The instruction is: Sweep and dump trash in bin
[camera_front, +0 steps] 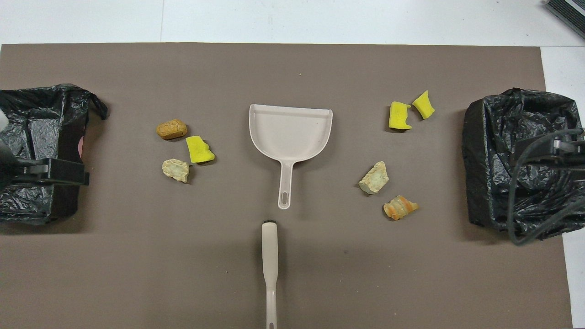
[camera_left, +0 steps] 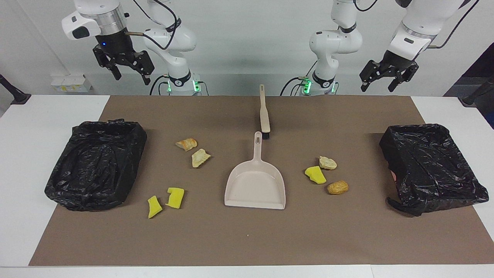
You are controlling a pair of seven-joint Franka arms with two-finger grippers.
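- The brown mat (camera_left: 247, 239) covers the table, with a black-lined bin at the right arm's end (camera_left: 96, 164) and another at the left arm's end (camera_left: 430, 168).
- The right arm waits, raised; the left arm, also raised, is already moving: the right gripper (camera_left: 127, 71) and the left gripper (camera_left: 382, 81) hang spread open, empty.
- The dustpan (camera_left: 255, 183) lies mid-mat, the brush (camera_left: 264, 114) just nearer the robots.
- The trash: four scraps (camera_left: 175, 197) toward the right arm's bin, three scraps (camera_left: 326, 175) toward the left arm's.
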